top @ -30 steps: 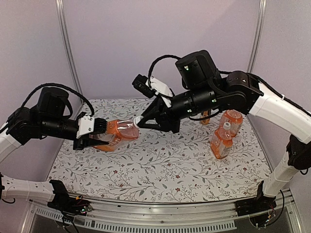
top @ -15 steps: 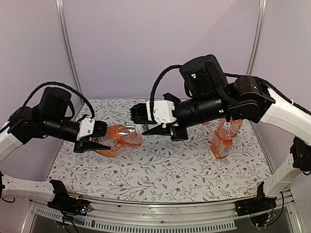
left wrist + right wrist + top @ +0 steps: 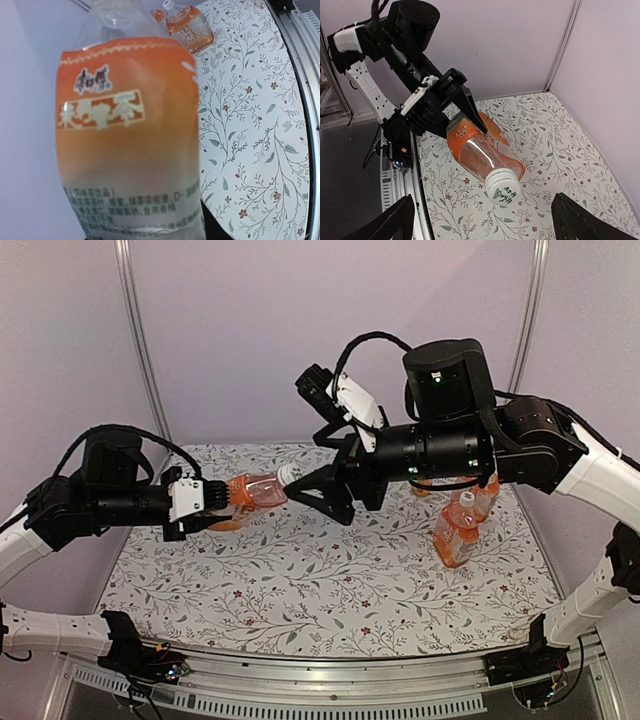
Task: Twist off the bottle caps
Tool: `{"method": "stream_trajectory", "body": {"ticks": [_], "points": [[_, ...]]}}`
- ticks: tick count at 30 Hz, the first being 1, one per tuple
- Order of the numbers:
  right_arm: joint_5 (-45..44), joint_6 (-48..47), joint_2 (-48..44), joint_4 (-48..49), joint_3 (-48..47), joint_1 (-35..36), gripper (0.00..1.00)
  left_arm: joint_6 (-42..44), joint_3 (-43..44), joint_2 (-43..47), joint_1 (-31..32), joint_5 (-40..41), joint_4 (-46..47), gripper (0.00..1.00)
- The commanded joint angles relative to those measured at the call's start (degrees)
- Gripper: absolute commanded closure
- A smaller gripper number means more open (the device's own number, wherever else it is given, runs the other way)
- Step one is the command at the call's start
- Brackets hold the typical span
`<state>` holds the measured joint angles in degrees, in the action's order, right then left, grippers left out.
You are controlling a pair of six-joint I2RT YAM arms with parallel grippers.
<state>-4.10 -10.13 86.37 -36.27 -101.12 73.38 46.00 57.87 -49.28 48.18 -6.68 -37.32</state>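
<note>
**A:** Where do we have the thing?

**B:** We hold the squat bottle (image 3: 250,495) on its side in the air, over the 10 o'clock part of the table (image 3: 330,580). The left gripper (image 3: 205,508) pinches its body around the orange label (image 3: 125,110). The white cap (image 3: 502,189) sits on the neck and points toward 3 o'clock, at the right gripper (image 3: 484,222).

**A:** And that gripper?

**B:** It is spread wide, with one finger out to each side of the cap. From the wrist view, neither finger touches it.

**A:** How do we expect it to handle?

**B:** We judge the body thin and soft, with clear walls that dent under a harder squeeze. The glossy label may slip and let the bottle turn along with the cap. The bottle looks empty, so it should be light. The cap is the stiff part: small, and its side looks ribbed.

**A:** So where do we take hold?

**B:** On the cap's side wall, across its width and square to the neck, never on the clear shoulder. Even with the bottle lying flat, we think no drink will run out once the cap loosens. The other bottles (image 3: 457,530) stand at 3 o'clock, well apart.
</note>
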Motion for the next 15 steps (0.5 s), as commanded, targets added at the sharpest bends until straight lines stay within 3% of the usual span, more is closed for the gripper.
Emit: {"method": "stream_trajectory", "body": {"ticks": [1,5,10,15], "points": [[-0.5,30.9,3.0,0.8,-3.9,-2.9,0.08,4.2,-2.5,0.9,0.8,8.8,8.3,0.69],[0.6,41.5,5.3,0.1,-4.9,-5.6,0.12,5.7,-3.7,1.5,1.1,9.6,9.4,0.69],[5.3,44.3,8.3,0.3,-7.0,-7.4,0.16,6.3,-4.6,2.5,1.2,9.4,9.4,0.69],[8.7,44.6,10.2,0.5,-7.1,-7.7,0.32,6.2,-4.7,2.8,1.2,9.5,9.3,0.68]]}}
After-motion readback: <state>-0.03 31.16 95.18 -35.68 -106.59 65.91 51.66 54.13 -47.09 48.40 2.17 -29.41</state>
